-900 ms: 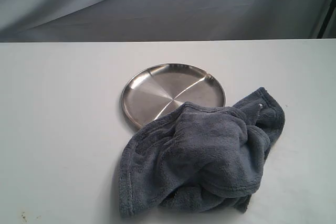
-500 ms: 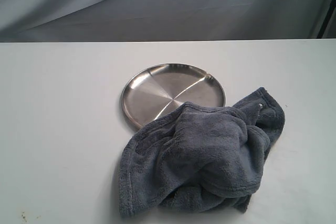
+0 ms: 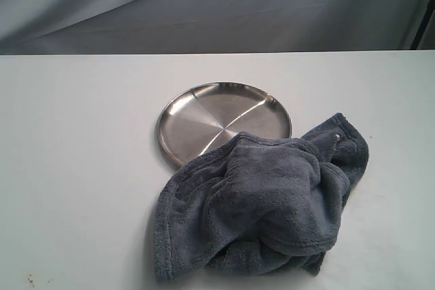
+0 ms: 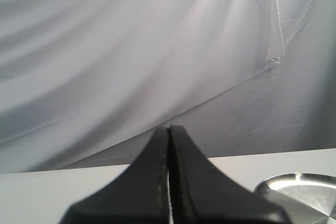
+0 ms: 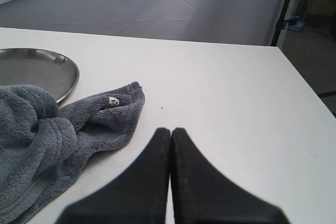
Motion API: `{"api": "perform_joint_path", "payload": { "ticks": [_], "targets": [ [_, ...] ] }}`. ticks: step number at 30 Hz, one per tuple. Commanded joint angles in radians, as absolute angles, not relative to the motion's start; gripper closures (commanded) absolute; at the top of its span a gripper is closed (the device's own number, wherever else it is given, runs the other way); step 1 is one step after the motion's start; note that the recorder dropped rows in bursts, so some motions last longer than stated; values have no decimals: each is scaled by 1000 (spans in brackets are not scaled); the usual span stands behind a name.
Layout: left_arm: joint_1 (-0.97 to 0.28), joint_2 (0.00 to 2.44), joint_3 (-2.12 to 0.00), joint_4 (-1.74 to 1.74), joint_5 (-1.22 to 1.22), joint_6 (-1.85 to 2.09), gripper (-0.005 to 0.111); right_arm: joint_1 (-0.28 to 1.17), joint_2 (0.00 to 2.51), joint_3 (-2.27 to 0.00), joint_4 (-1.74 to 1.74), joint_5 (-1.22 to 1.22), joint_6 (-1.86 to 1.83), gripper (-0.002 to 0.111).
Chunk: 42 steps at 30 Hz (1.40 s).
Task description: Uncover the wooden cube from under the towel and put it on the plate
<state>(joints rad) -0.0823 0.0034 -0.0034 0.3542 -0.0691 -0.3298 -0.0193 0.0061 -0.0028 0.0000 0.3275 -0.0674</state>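
On the white worktop (image 3: 81,168), a thick, slate-grey fleece towel (image 3: 258,202) is seen bunched into a rumpled heap in front of a round, shallow, brushed stainless-steel plate (image 3: 204,117). The plate's near right rim is overlapped by the towel's upper edge, while the rest of the dish is left bare. One corner of the towel, marked by a small pale label (image 3: 336,138), is pushed out to the right in the exterior view. The light tan wooden cube is shown in no view; whether it is covered by the heap cannot be told. The left end effector (image 4: 169,128) is shown clenched, its black jaws pressed together with nothing between them, and it is held above the worktop, with a grey draped backdrop (image 4: 157,51) beyond. The right end effector (image 5: 171,129) is likewise clenched and empty, held over bare worktop near the towel's labelled corner but apart from it.
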Motion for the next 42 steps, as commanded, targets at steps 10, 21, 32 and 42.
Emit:
{"api": "perform_joint_path", "payload": {
  "ticks": [10,21,32,42],
  "targets": [
    [-80,0,0,354,-78,-335,107,-19,0,0,66,12,-50,108],
    [-80,0,0,354,-78,-335,107,-19,0,-81,404,48,22,108],
    [-80,0,0,354,-78,-335,107,-19,333,-453,165,595,-32,108],
    [-80,0,0,354,-78,-335,107,-19,689,-628,176,707,-79,108]
  ]
}}
